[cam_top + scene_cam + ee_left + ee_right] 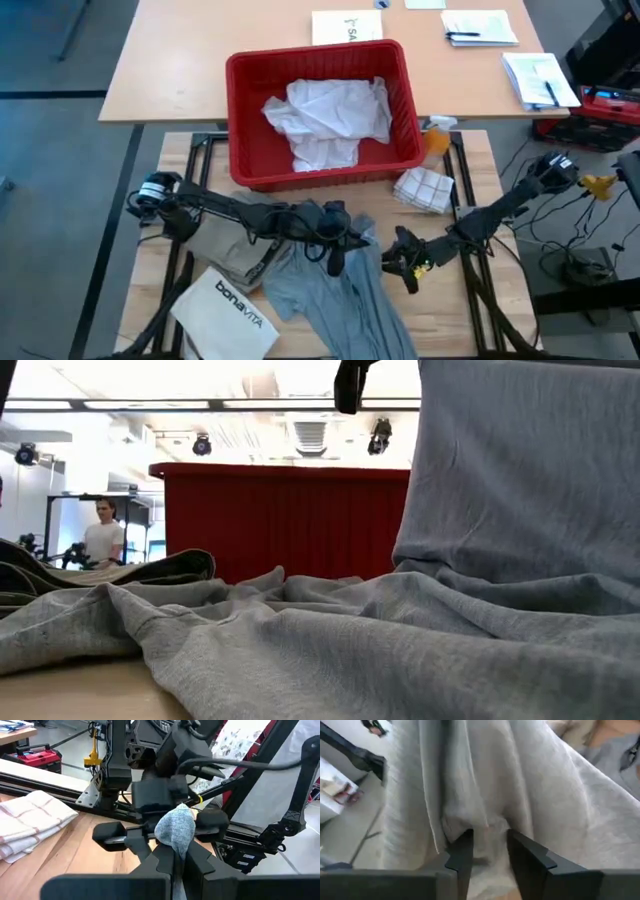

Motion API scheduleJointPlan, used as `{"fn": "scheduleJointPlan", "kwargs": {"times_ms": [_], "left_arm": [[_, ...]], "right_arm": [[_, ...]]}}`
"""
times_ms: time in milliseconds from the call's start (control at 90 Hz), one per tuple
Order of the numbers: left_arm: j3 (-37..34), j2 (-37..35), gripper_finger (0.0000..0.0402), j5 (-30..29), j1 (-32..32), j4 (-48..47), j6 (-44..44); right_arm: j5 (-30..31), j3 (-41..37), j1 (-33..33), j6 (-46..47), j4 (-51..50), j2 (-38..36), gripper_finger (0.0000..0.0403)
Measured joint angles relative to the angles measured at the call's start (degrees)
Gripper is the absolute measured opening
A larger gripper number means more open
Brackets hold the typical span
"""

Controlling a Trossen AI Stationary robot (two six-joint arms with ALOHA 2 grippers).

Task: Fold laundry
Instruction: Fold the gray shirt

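Note:
The grey T-shirt [350, 290] lies crumpled at the table's near middle, and one part of it [520, 470] is raised above the rest. My left gripper [338, 240] reaches in from the table's left and is shut on that raised part. My right gripper [400, 258] faces it from the right, open, with a finger [107, 832] on either side of the grey bunch. The khaki-tan piece [225, 245] lies under my left arm. The white shirt [325, 120] sits crumpled in the red basket [240, 100]. My left gripper pinches a bunched fold of the T-shirt [175, 827] between its two fingers, coming level from the table's left. A knob of cloth sticks out past the fingertips. The cloth below hangs down, and the rest lies slack on the table. My right gripper [490, 845] stands against the hanging cloth; whether it touches, I cannot tell.
The stiff white "bonavita" bag [228, 305] lies at the near left. A folded checked towel [425, 188] and an orange spray bottle [435, 135] sit right of the basket. Papers lie on the far table [180, 60]. A person [103, 530] stands far off.

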Motion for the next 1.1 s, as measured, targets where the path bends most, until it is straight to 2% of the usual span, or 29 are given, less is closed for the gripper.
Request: {"fn": "scheduleJointPlan", "kwargs": {"times_ms": [111,200,311,433,611,711,800,911,989,1100], "left_arm": [[0.0,0.0,0.0,0.0,0.0,0.0,0.0],[0.0,0.0,0.0,0.0,0.0,-0.1,0.0],[0.0,0.0,0.0,0.0,0.0,-0.1,0.0],[0.0,0.0,0.0,0.0,0.0,-0.3,0.0],[0.0,0.0,0.0,0.0,0.0,-0.4,0.0],[0.0,0.0,0.0,0.0,0.0,-0.4,0.0],[0.0,0.0,0.0,0.0,0.0,-0.4,0.0],[0.0,0.0,0.0,0.0,0.0,-0.4,0.0],[0.0,0.0,0.0,0.0,0.1,-0.4,0.1],[0.0,0.0,0.0,0.0,0.3,-0.5,0.2]], "right_arm": [[0.2,0.0,0.0,0.0,0.0,-0.2,0.0146],[0.4,0.0,0.0,-0.1,-0.4,-0.2,0.0144],[0.6,0.0,0.0,-1.6,0.2,-0.7,0.0102],[0.1,0.0,0.1,-0.7,-3.1,-2.9,0.0017],[3.7,0.3,1.1,0.0,-8.9,-11.2,0.0001],[6.7,1.3,1.6,0.0,-17.1,-16.7,0.0],[4.1,1.4,1.5,-0.2,-18.7,-20.4,0.0],[3.2,1.1,1.6,-1.4,-19.5,-20.5,0.0005],[3.7,1.1,1.4,-2.5,-18.9,-19.5,0.0027],[5.0,1.1,-0.7,-3.9,-16.5,-16.6,0.0082]]}}
